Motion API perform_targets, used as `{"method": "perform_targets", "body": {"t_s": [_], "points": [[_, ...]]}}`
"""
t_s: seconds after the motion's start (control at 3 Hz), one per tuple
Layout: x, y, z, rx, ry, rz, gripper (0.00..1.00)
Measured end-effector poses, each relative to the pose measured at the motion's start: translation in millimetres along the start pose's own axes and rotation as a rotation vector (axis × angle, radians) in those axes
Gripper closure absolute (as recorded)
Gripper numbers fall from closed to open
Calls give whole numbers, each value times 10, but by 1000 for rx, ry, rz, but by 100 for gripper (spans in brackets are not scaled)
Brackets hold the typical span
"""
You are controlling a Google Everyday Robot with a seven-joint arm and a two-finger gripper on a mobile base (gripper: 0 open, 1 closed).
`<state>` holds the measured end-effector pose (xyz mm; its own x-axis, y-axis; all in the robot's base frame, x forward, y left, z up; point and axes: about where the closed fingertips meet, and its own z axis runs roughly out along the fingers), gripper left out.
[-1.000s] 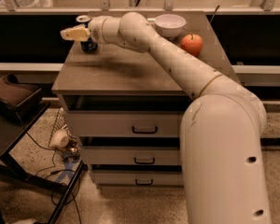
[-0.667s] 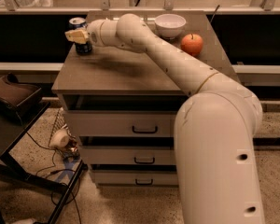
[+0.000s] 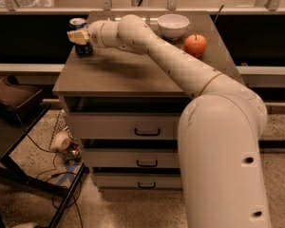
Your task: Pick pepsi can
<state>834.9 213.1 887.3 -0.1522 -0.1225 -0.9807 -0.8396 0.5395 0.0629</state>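
The pepsi can [image 3: 83, 48], blue with a silver top, stands upright at the far left corner of the brown cabinet top [image 3: 123, 72]. My gripper [image 3: 79, 36] reaches in from the right and sits at the can's middle. One cream finger crosses in front of the can, and the jaws are closed on it. The can's base is at the tabletop. The other finger is hidden behind the can.
A white bowl [image 3: 173, 25] and an orange-red apple [image 3: 195, 45] sit at the back right of the cabinet top. My white arm [image 3: 180, 65] crosses the top diagonally. Drawers [image 3: 147, 131] are below. A dark chair and cables are on the floor at left.
The gripper moved a little left and down and came around the can, and its fingers drew in. The can has shifted a little left at the corner.
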Motion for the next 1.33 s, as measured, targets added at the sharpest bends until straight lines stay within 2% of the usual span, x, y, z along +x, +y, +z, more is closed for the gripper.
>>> {"method": "perform_targets", "body": {"t_s": [0.33,1.0,1.33], "points": [[-88,59,-70,-8,-17,1,100],[-1158,95,-1056,-75,-137,-9,100],[-1437,130,-1458,-110,-180,-3,100]]}}
